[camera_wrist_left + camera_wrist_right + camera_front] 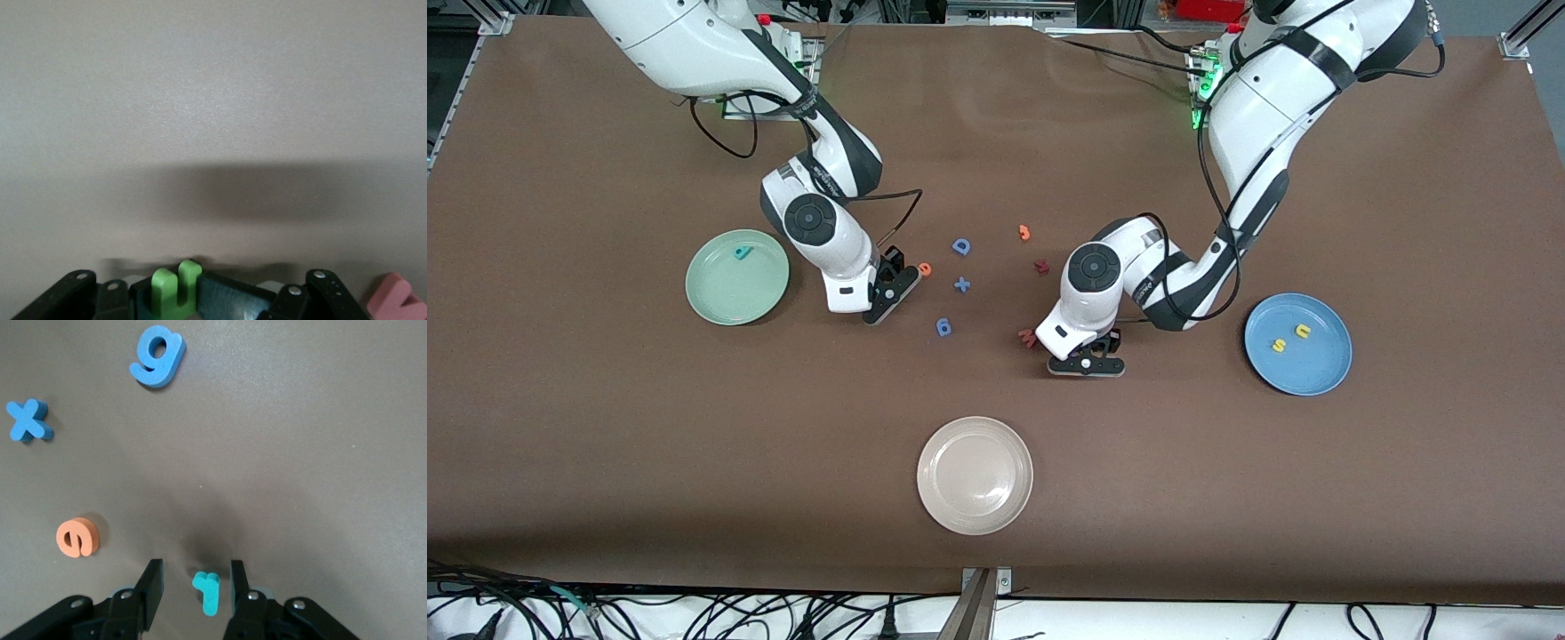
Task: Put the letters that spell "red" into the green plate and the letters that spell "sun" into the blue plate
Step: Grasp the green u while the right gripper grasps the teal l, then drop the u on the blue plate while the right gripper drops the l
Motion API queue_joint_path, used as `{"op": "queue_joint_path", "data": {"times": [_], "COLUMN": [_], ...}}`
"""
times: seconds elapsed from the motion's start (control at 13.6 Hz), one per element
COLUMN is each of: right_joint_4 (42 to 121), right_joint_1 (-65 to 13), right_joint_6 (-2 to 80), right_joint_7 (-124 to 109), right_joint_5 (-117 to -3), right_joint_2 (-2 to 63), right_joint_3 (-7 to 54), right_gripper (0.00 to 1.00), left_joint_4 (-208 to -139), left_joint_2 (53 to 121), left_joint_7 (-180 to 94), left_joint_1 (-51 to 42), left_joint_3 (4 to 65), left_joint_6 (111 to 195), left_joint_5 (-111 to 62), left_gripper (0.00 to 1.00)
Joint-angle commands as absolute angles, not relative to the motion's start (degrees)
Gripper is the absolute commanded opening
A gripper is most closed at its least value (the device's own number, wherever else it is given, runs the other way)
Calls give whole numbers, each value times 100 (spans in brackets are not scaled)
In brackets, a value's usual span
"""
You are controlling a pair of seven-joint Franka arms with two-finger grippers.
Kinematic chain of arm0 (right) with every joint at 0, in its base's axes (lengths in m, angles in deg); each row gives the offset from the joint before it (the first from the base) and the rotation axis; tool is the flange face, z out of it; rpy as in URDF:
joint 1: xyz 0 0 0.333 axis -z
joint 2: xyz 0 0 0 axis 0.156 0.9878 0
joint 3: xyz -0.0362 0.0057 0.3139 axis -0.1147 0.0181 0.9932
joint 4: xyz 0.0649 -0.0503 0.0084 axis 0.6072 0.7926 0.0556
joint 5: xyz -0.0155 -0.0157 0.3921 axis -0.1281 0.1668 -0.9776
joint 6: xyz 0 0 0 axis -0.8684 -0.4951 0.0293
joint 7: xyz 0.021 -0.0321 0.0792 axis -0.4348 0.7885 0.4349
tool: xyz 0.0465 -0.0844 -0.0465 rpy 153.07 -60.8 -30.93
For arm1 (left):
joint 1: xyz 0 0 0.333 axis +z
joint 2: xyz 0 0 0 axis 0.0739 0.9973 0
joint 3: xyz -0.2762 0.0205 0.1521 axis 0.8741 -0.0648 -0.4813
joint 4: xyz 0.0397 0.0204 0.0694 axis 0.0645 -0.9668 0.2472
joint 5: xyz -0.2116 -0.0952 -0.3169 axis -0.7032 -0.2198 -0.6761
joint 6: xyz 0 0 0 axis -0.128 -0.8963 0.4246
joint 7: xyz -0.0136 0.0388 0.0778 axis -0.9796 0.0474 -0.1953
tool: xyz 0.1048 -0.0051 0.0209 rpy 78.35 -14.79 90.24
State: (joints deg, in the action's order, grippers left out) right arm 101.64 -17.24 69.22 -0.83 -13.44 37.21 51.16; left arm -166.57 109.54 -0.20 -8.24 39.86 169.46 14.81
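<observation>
The green plate (736, 276), toward the right arm's end of the table, is already holding the teal d (742, 252). The blue plate (1298, 344), toward the left arm's end, is holding the yellow s (1279, 345) and a yellow arch (1303, 331). The r, e and green arch are still waiting.

Both arms are bending down to the mid-table. The right gripper (193, 583) is sitting low with its jaws narrowed around the teal r (206, 590), though contact is hard to judge; the orange e (925, 268) is lying just beside it. The left gripper (190, 293) is pinching the green arch (175, 287) at the table, beside the red w (1028, 337).
</observation>
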Motion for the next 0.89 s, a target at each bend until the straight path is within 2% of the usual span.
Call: {"op": "queue_joint_path", "data": {"times": [0.0,0.52,0.81], "right_joint_4": [10151,10160,10187], "right_joint_1": [-1697,-1697,-1697], "right_joint_6": [6879,6721,6729], "right_joint_7": [-187,-222,-223], "right_joint_5": [-1238,-851,-842], "right_joint_2": [3769,3760,3760], "right_joint_3": [5158,5149,5149], "right_gripper": [46,46,15], "left_joint_4": [-16606,-16597,-16597], "left_joint_2": [11036,11027,10957], "left_joint_7": [-197,-540,-944], "left_joint_1": [-728,-465,-140], "left_joint_3": [4020,4029,4055], "left_joint_6": [16919,16901,16823], "left_joint_5": [1633,1597,1589], "left_gripper": [1,0,0]}}
